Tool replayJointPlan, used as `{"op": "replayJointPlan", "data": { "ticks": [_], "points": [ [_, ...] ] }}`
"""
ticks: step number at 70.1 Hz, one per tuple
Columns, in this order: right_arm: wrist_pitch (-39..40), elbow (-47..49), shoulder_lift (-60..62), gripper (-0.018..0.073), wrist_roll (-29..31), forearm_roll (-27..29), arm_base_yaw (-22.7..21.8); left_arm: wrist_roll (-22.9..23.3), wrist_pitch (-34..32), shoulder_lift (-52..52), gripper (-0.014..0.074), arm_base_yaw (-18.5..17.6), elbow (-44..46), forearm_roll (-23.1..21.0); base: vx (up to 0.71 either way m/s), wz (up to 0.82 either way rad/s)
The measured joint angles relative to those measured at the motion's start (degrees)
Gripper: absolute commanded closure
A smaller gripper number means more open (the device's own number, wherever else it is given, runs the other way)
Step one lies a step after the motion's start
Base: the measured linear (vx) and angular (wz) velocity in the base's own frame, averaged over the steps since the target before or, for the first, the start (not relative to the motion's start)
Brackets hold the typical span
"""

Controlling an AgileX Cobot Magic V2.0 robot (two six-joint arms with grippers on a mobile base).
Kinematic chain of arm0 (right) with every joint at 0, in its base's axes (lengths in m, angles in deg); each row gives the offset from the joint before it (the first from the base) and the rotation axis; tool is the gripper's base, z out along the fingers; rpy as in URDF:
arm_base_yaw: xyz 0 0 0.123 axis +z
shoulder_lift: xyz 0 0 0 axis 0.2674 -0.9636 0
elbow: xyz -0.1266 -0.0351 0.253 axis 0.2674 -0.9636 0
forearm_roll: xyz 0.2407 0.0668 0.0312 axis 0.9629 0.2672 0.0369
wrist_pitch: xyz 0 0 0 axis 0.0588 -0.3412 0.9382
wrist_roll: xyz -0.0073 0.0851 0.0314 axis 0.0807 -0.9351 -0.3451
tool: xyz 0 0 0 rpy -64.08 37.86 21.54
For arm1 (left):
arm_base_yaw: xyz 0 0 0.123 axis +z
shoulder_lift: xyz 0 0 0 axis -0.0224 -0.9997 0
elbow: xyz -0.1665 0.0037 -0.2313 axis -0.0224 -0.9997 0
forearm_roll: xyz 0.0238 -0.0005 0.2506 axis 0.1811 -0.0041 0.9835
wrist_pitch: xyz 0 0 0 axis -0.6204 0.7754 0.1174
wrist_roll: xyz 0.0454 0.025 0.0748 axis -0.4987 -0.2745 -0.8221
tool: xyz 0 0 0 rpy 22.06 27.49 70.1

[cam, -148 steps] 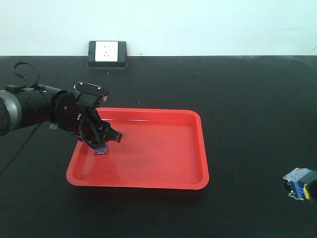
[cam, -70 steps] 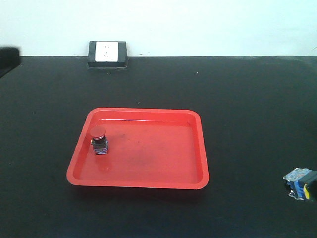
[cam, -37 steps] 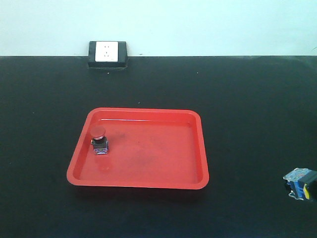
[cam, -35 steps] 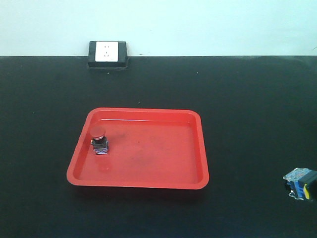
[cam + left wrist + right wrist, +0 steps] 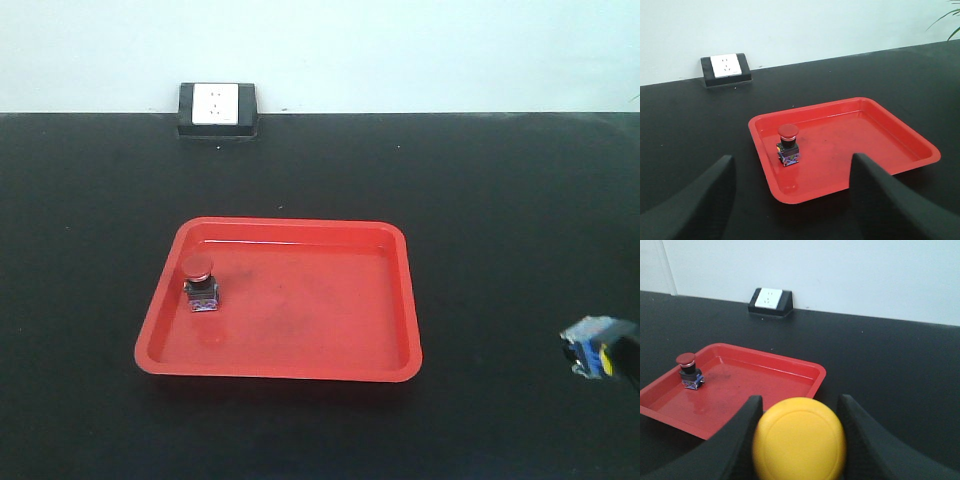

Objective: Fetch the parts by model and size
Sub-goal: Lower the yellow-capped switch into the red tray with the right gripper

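The right gripper (image 5: 799,402) clasps a yellow-capped push-button (image 5: 799,445) between its dark fingers (image 5: 742,440); beyond it, a red-capped push-button (image 5: 688,371) stands upright in the red tray (image 5: 790,385).

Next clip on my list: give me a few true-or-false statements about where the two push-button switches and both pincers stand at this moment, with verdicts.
1. The red-capped switch stands upright inside the red tray. True.
2. The left pincer grips the red-capped switch. False: it is open and empty, and the switch stands apart from it in the tray.
3. The yellow-capped switch already lies in the tray. False: it sits between the fingers of the right pincer, outside the tray.
4. A socket block sits at the far edge of the table, against the wall. True.
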Motion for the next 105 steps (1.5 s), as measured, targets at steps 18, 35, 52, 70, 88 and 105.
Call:
{"op": "replayJointPlan", "data": {
  "ticks": [18, 35, 52, 70, 88, 105],
  "points": [
    [0.91, 10.74, -21.18, 0.0561, 2.42, 0.0, 0.0, 0.0, 0.0, 0.0, 0.0126, 0.0, 0.0, 0.0, 0.0, 0.0],
    [1.12, 22.3, -41.22, 0.0556, 3.26, 0.35, 0.0, 0.0, 0.0, 0.0, 0.0126, 0.0, 0.0, 0.0, 0.0, 0.0],
    [1.01, 33.31, -59.01, 0.0552, 3.15, 5.28, 0.0, 0.0, 0.0, 0.04, 0.0126, 0.0, 0.0, 0.0, 0.0, 0.0],
    [-1.36, 42.77, -75.37, 0.0548, 3.1, 7.37, 0.0, 0.0, 0.0, 0.04, 0.0126, 0.0, 0.0, 0.0, 0.0, 0.0],
    [-1.58, 46.37, -85.82, 0.054, 3.1, 7.61, 0.0, 0.0, 0.0, 0.04, 0.0126, 0.0, 0.0, 0.0, 0.0, 0.0],
    [-0.46, 46.44, -91.18, 0.0459, 3.1, 7.65, 0.0, 0.0, 0.0, 0.04, 0.0126, 0.0, 0.0, 0.0, 0.0, 0.0]
  ]
}}
